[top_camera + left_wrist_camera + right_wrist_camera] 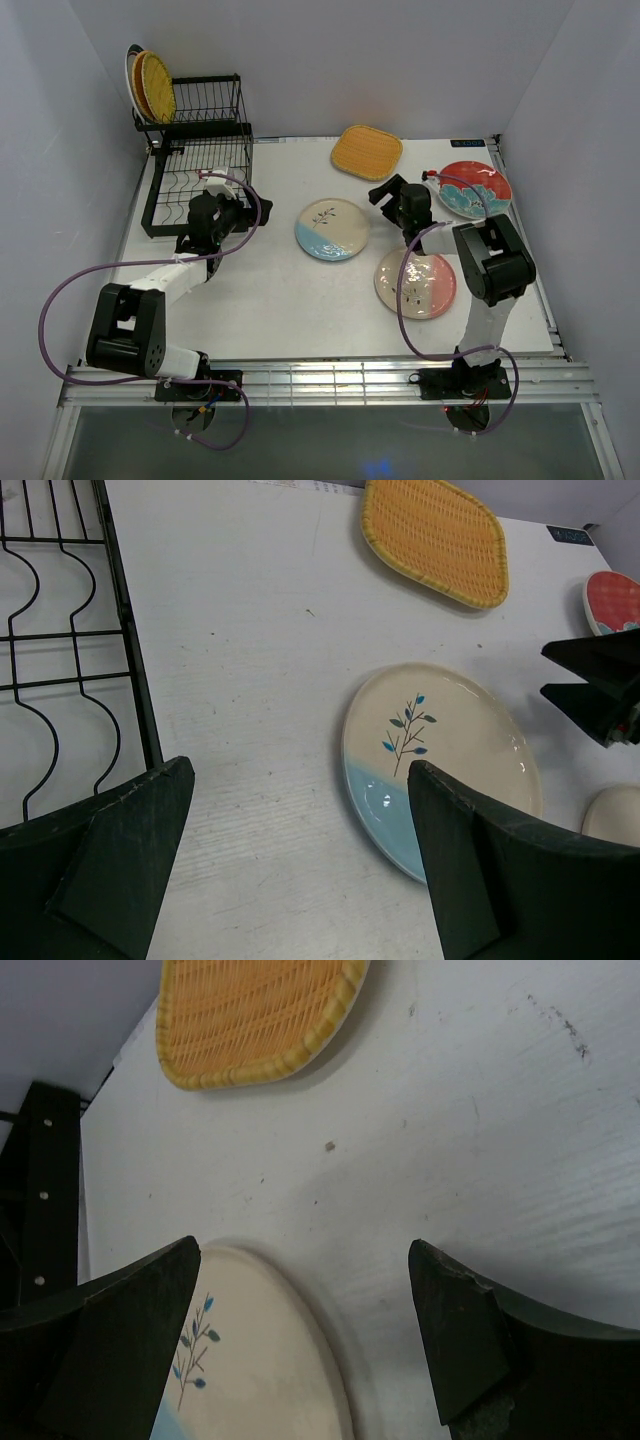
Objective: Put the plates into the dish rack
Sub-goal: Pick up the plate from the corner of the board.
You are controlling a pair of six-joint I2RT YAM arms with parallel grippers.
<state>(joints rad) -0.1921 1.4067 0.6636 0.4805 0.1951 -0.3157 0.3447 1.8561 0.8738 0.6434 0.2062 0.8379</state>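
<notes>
Top external: cream-blue plate (332,229) between left hand (238,197), right hand (385,191); dish rack (200,152) left.

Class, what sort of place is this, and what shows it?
Probably a robot test cell: left arm and right arm bolted to a white table, plain enclosing walls, dish rack and scattered plates.

The black two-tier wire dish rack (195,170) stands at the far left of the white counter (270,310), with two round woven orange-yellow plates (155,87) on edge in its upper basket (a third behind them barely shows). The rounded-square woven orange-yellow plate (367,152) lies far centre, the round red-teal floral plate (473,189) right of it and nearer. The round cream-blue plate (332,229) lies mid-counter, the round cream-pink plate (415,283) just right of it and nearer still.
</notes>
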